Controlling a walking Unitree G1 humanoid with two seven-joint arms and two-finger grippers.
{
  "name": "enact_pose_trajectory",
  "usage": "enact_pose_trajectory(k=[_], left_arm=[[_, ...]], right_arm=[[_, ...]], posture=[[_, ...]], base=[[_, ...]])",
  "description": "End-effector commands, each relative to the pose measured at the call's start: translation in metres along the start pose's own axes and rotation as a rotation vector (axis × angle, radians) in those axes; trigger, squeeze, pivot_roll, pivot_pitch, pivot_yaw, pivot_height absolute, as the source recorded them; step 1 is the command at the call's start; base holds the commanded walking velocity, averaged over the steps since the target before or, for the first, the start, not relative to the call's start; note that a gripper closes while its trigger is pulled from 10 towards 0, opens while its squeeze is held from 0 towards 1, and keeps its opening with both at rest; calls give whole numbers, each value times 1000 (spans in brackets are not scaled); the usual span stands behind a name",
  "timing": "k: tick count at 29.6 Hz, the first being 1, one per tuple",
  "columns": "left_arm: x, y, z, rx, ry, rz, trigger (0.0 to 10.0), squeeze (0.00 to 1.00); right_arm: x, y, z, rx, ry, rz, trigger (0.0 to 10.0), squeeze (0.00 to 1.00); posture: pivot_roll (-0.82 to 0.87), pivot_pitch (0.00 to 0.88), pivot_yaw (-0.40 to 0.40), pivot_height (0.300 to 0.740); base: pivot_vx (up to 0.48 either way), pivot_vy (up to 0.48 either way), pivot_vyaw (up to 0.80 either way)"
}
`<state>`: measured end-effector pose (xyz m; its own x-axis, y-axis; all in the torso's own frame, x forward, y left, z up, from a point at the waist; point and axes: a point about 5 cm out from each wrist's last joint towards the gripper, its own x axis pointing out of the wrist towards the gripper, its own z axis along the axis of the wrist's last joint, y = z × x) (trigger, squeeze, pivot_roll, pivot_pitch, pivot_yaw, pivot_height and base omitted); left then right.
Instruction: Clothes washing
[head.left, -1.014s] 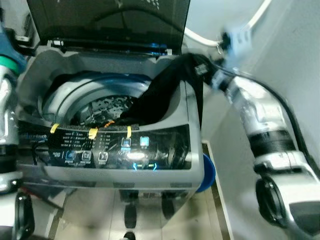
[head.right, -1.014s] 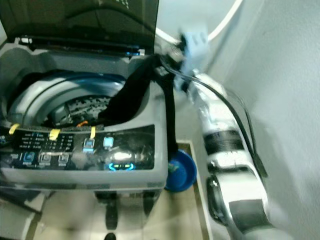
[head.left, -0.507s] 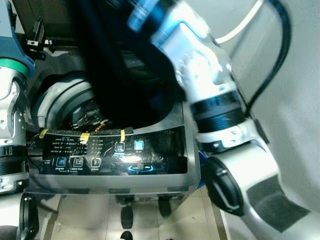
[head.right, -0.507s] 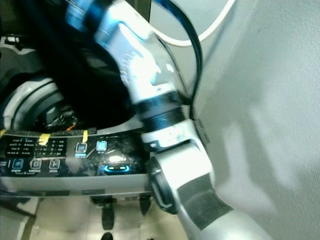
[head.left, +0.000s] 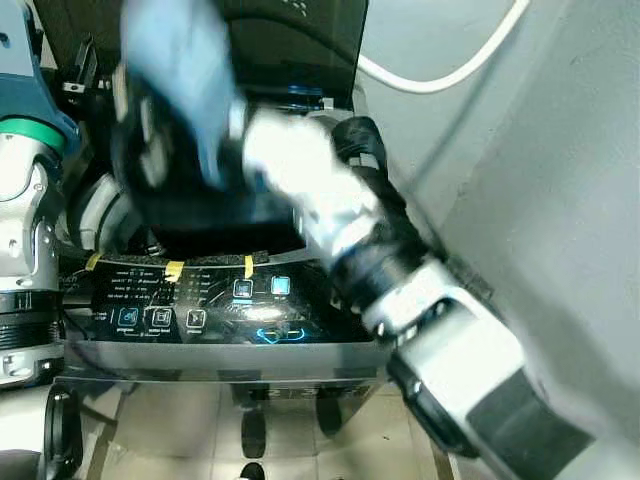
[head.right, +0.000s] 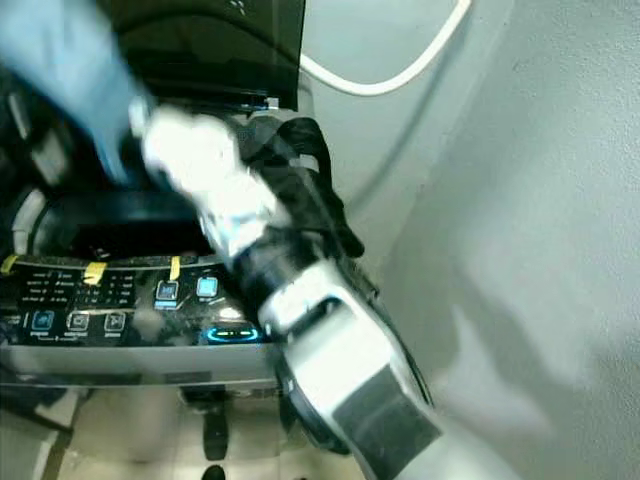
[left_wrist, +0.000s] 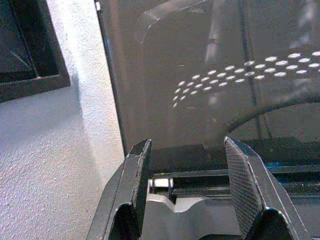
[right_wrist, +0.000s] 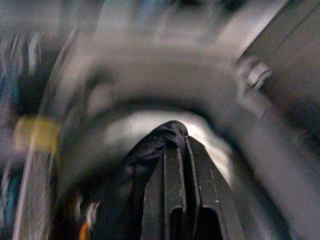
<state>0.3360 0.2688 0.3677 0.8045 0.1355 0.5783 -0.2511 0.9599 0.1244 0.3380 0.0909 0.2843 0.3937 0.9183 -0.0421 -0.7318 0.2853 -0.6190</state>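
A pale grey wall (head.left: 520, 150) closes the space from 12 round to 4 o'clock, with a white hose (head.left: 440, 78) curving across it at 1 o'clock. In the left eye view a grey washing machine (head.left: 230, 355) stands at centre, its dark lid (head.left: 290, 40) raised at 12 o'clock and its lit control panel (head.left: 215, 305) at 6 o'clock, marked by yellow tape tabs. The right arm (head.left: 400, 290) reaches in from 4 o'clock across the machine's top, blurred. A black garment (head.left: 360, 150) drapes over the machine's edge behind that arm, near the right rear corner. The left arm (head.left: 25, 230) stands at 9 o'clock beside the machine.

The right eye view shows the same scene, with the black garment bunched on the machine's right edge behind the arm at about 12 o'clock above the panel.

In the left wrist view the left gripper (left_wrist: 192, 180) has its two fingers spread wide with nothing between them, facing the raised lid and a white wall.

In the right wrist view, heavily blurred, the right gripper (right_wrist: 182, 165) has its fingers pressed together on a fold of the black garment, over the tub rim (right_wrist: 150, 85) of the machine
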Motion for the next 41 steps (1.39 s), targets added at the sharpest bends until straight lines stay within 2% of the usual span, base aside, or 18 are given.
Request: enact_pose_trajectory(k=[1, 3, 4, 7, 8, 10, 12, 13, 17, 20, 24, 26, 28, 33, 35, 38, 39, 41], left_arm=[[0, 1, 3, 1, -7, 2, 10000, 0], [0, 1, 3, 1, -7, 2, 10000, 0], [0, 3, 4, 3, -8, 2, 10000, 0], [1, 3, 4, 4, -9, 3, 10000, 0], [1, 3, 4, 3, -9, 2, 10000, 0], [2, 2, 4, 2, -9, -2, 10000, 0], [3, 0, 4, -1, -9, -8, 10000, 0], [3, 0, 4, -1, -9, -8, 10000, 0], [3, 0, 4, 1, -6, -10, 10000, 0], [3, 0, 4, 1, -5, -10, 10000, 0], [2, -1, 4, 1, -4, -10, 10000, 0], [2, -1, 4, 1, -4, -10, 10000, 0], [2, 0, 3, 0, -4, -8, 10000, 0], [2, 1, 3, 1, -2, -7, 10000, 0], [2, 1, 2, 1, 2, -10, 10000, 0], [3, -1, 2, -2, 2, -15, 10000, 0], [4, -2, 2, -5, 2, -19, 10000, 0], [4, -3, 2, -6, 1, -21, 10000, 0]], right_arm=[[4, 20, -12, -94, 54, 74, 10000, 0], [4, 20, -12, -94, 54, 74, 10000, 0], [0, 25, -26, -112, 94, 104, 10000, 0], [-4, 26, -34, -135, 118, 118, 10000, 0], [-7, 21, -38, -137, 130, 106, 10000, 1000], [-9, 14, -36, -97, 115, 88, 10000, 1000], [-14, -6, -24, 29, 39, 13, 10000, 1000], [-14, -6, -24, 29, 39, 13, 10000, 1000], [-27, -42, 6, 276, -167, -98, 10000, 1000], [-35, -55, 18, 352, -255, -123, 10000, 1000], [-54, -70, 20, 317, -261, -139, 10000, 1000], [-54, -70, 20, 317, -261, -139, 10000, 1000], [-75, -75, 10, 235, -215, -134, 10000, 1000], [-101, -80, 1, 186, -176, -140, 10000, 1000], [-124, -84, -4, 145, -136, -148, 10000, 1000], [-136, -87, -6, 115, -106, -161, 10000, 1000], [-146, -91, -9, 95, -78, -188, 10000, 839], [-152, -95, -10, 84, -62, -209, 10000, 839]], posture=[[46, 185, -12, 740], [46, 185, -12, 740], [44, 187, -10, 740], [41, 189, -5, 740], [39, 190, -1, 740], [38, 191, 1, 740], [38, 192, 6, 740], [38, 192, 6, 740], [39, 195, 7, 740], [39, 197, 5, 740], [39, 197, 6, 740], [39, 197, 6, 740], [36, 201, 6, 740], [36, 203, 9, 740], [28, 206, 18, 740], [28, 205, 19, 740], [29, 205, 23, 740], [28, 204, 24, 740]], base=[[0, 0, 0], [0, 0, 0], [0, 0, 0], [0, 0, 0], [0, 0, 0], [0, 0, 0], [0, 0, 0], [0, 0, 0], [0, 0, 0], [0, 0, 0], [0, 0, 0], [0, 0, 0], [0, 0, 0], [0, 0, 0], [0, 0, 0], [0, 0, 0], [0, 0, 0], [0, 0, 0]])
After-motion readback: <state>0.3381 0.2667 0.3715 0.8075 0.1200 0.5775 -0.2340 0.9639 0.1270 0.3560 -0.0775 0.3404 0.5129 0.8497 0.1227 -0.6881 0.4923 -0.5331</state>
